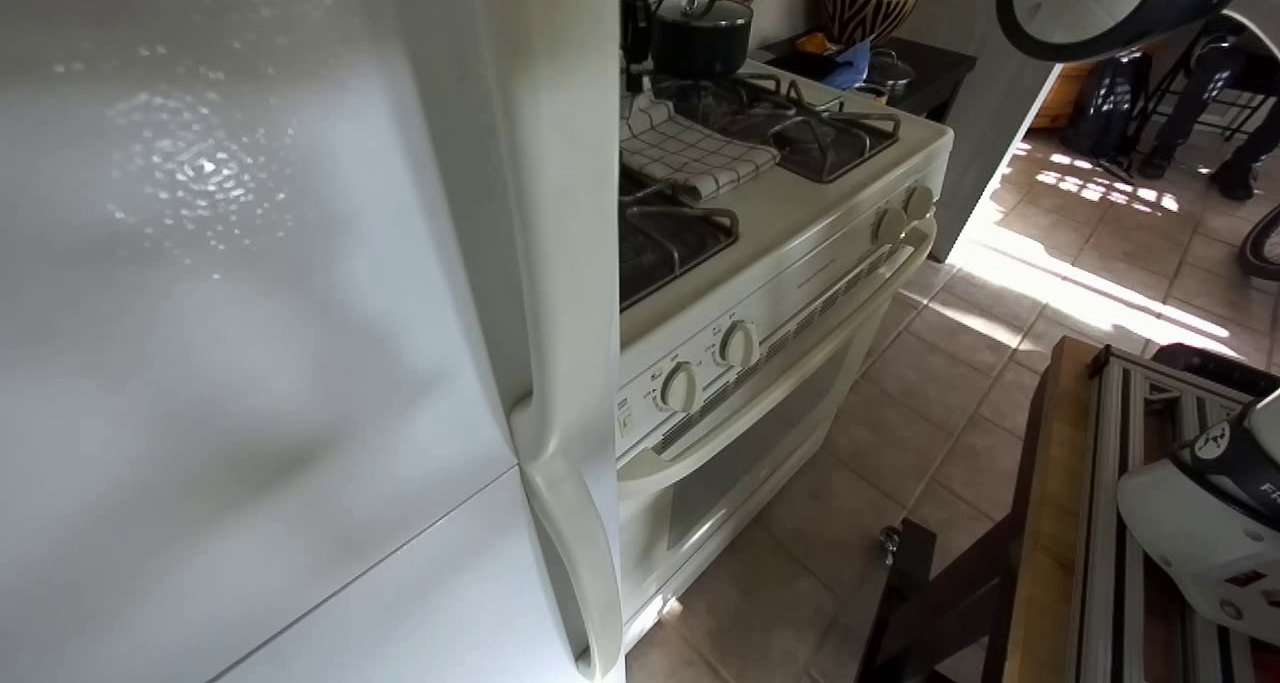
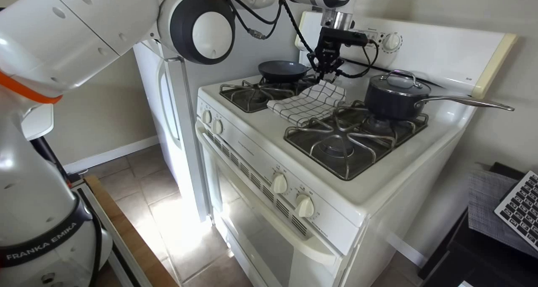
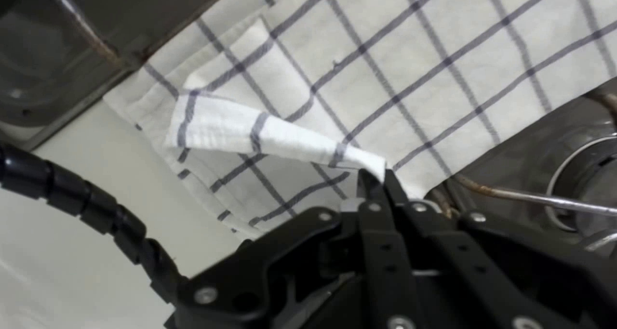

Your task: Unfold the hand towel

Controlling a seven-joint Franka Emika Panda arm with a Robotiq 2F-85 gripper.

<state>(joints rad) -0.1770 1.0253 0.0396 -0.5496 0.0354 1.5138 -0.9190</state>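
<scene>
The hand towel [image 2: 309, 103], white with a dark grid, lies folded in layers on the stove between two burner grates. It shows in both exterior views, though the fridge cuts off part of the towel [image 1: 700, 153] in one of them. At the towel's rear end, my gripper [image 2: 328, 75] points down. In the wrist view the gripper [image 3: 382, 178] is shut, with a narrow raised fold of the towel [image 3: 299, 138] pinched at its fingertips. That fold slants up from the layers beneath, which spread flat under the fingers. How much cloth sits between the pads is hidden.
A lidded dark pot [image 2: 393, 98] stands on the right rear burner, its long handle [image 2: 470, 102] sticking out. A black frying pan [image 2: 282, 69] sits on the left rear burner. The stove's back panel [image 2: 445, 51] rises behind the gripper. Metal grates [image 2: 336, 129] flank the towel.
</scene>
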